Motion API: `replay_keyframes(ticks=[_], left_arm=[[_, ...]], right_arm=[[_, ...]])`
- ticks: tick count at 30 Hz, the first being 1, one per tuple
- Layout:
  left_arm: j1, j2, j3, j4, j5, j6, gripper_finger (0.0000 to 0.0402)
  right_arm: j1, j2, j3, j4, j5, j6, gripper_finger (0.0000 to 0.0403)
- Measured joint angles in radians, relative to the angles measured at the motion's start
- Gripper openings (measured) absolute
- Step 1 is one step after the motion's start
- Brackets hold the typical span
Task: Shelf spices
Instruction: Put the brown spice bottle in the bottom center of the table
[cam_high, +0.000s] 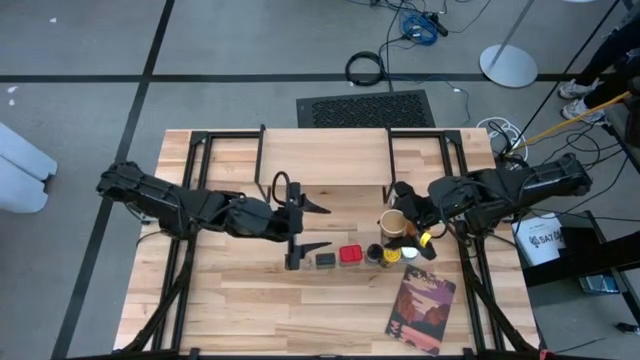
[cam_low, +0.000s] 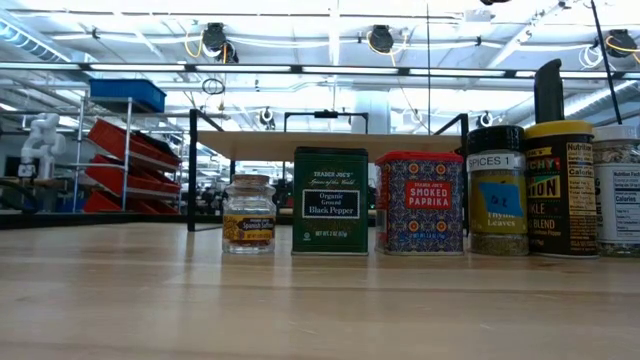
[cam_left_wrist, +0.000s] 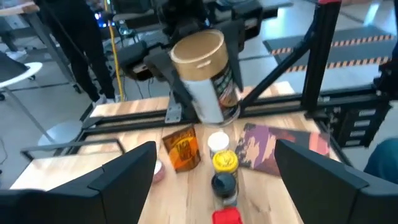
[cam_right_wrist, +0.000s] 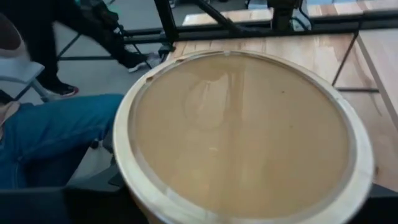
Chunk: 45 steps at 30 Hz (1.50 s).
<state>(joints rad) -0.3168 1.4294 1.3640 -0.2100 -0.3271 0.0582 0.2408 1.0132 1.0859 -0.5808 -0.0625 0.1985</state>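
My right gripper (cam_high: 400, 216) is holding a tan-lidded jar (cam_left_wrist: 205, 74) above the right end of the spice row, and its lid (cam_right_wrist: 249, 130) fills the right wrist view. On the table stand a black pepper tin (cam_low: 330, 200), a red paprika tin (cam_low: 419, 202), a black-topped jar (cam_low: 497, 190), a yellow-topped jar (cam_low: 560, 190), a white-topped jar (cam_low: 618, 195) and a small saffron jar (cam_low: 248, 213). An orange pouch (cam_left_wrist: 182, 148) stands beside the row. My left gripper (cam_high: 318, 226) is open, left of the row, touching nothing. The shelf (cam_low: 330, 145) stands behind the row. My right gripper holds the tan-lidded jar by its white-labelled body (cam_left_wrist: 208, 93), pinched between the two fingers, which come from the table's right side and slant down. The jar is lifted clear of the table and tilted, lid uppermost. The jar itself hides the fingertips.
A reddish-purple picture book (cam_high: 420, 310) lies flat near the table's near right corner. Black frame bars (cam_high: 190, 150) run along the table's far and side edges. The near left of the table (cam_high: 220, 300) is bare wood. A person in jeans (cam_right_wrist: 50, 143) sits at the table's near side.
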Motion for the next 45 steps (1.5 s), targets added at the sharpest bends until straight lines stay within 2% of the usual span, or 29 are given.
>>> replay_keyframes(ticks=[13,25,30,45], left_arm=[[0.002,0.122,-0.001,0.124,0.019,0.000,0.0336],[0.002,0.132,-0.001,0.209,0.018,-0.002,0.0336],[0.002,0.132,-0.001,0.211,0.007,-0.027,0.0336],[0.002,0.132,-0.001,0.212,-0.005,-0.026,0.0336]], right_arm=[[0.060,-0.139,0.000,-0.219,-0.023,0.081,0.0266],[0.140,-0.263,-0.018,-0.348,-0.016,0.169,0.0267],[0.156,-0.341,-0.134,-0.338,-0.016,0.218,0.0270],[0.161,-0.631,-0.601,-0.094,-0.016,0.355,0.0269]])
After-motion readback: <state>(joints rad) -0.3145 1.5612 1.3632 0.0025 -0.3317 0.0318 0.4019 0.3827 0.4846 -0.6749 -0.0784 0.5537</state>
